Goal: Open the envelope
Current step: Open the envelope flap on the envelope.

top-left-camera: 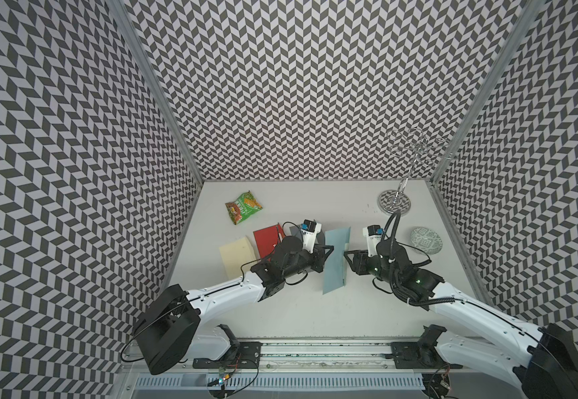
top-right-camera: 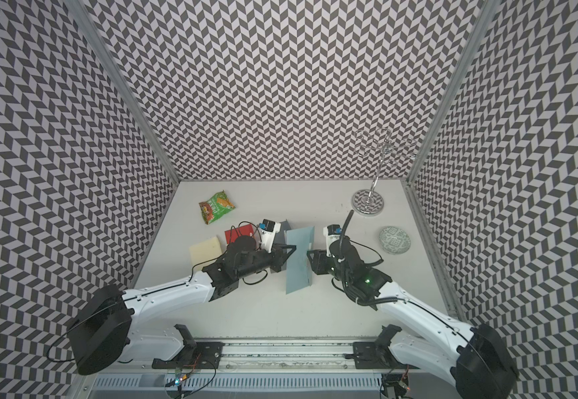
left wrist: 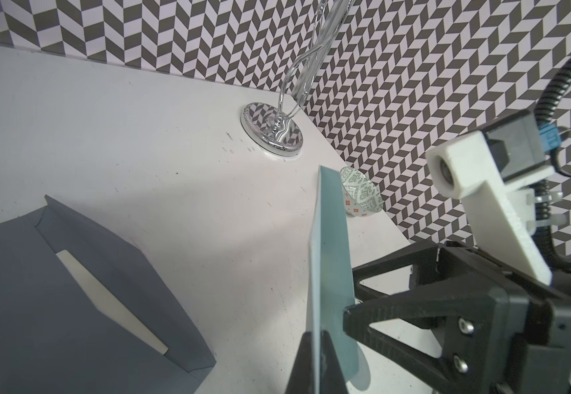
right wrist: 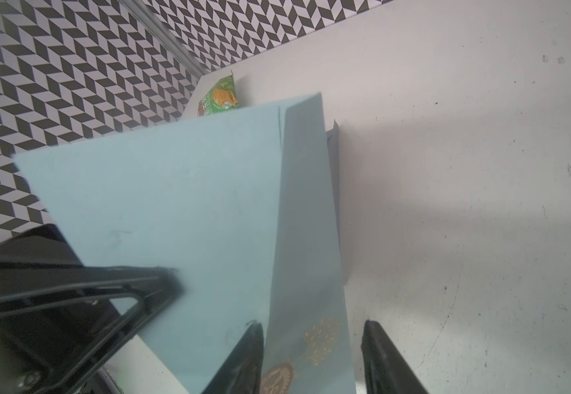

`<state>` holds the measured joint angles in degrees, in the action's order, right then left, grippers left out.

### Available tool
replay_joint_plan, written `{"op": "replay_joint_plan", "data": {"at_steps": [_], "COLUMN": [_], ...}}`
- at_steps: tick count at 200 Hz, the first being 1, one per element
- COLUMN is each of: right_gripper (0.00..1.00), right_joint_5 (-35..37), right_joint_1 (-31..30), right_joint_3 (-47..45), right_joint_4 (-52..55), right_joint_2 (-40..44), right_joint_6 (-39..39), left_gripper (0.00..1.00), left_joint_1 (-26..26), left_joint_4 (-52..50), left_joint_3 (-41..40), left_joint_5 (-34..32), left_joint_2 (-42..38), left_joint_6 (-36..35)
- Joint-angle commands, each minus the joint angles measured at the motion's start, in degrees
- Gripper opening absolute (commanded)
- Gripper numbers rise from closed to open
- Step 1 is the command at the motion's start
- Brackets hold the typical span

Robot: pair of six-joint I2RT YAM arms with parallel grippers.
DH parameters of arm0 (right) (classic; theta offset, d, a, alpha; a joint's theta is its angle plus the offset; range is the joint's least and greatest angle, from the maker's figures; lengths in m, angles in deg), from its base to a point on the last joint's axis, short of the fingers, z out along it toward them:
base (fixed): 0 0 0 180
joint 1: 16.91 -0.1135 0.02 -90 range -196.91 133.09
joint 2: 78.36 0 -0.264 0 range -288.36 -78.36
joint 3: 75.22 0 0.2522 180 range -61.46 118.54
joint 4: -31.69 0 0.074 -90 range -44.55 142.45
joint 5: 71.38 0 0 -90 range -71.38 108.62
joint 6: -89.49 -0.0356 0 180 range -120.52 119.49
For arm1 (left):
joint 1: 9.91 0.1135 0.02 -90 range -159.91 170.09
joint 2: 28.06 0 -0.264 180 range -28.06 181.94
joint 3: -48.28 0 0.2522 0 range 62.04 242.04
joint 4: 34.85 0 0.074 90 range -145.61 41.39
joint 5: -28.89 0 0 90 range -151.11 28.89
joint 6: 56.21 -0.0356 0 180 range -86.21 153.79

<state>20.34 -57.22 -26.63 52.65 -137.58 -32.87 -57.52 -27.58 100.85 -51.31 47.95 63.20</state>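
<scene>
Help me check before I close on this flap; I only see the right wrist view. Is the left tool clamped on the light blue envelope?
Observer: Yes, the left wrist view shows the left tool shut on the edge of the light blue envelope.
Operator: What lies beyond the envelope?
Observer: A grey envelope, flat on the table, a cream strip showing through a gap in it.
Operator: And on my arm's outer side?
Observer: A patterned bowl sits on the table there.
</scene>
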Motion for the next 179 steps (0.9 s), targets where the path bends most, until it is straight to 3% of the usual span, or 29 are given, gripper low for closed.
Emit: {"op": "replay_joint_plan", "data": {"at_steps": [1,40,98,130,179], "right_gripper": [0.48,0.48,0.45,0.45,0.56], "right_joint_5": [0.5,0.5,1.3,-1.2,-9.6], "right_joint_1": [0.2,0.3,0.3,0.3,0.3], "right_joint_3": [-1.3,-2.7,0.9,-2.2,-10.1], "right_joint_4": [-2.8,-5.3,-0.3,-3.5,-13.3], "right_joint_2": [1.4,2.2,3.4,7.3,15.0], "right_joint_6": [0.8,1.4,1.2,2.6,8.7], "left_gripper": [0.00,0.00,0.00,0.00,0.00], "left_joint_1": [-0.3,-0.3,-0.3,-0.3,-0.1], "left_joint_4": [4.3,4.7,5.2,6.1,4.8], "left_joint_3": [0.3,-1.1,-2.1,-4.6,-3.6], "left_joint_5": [0.9,0.1,-0.3,-0.1,-1.6], "left_joint_2": [-0.3,-1.8,-3.8,-5.4,-6.0], "left_joint_6": [-0.8,-1.3,-2.4,-1.7,-3.6]}}
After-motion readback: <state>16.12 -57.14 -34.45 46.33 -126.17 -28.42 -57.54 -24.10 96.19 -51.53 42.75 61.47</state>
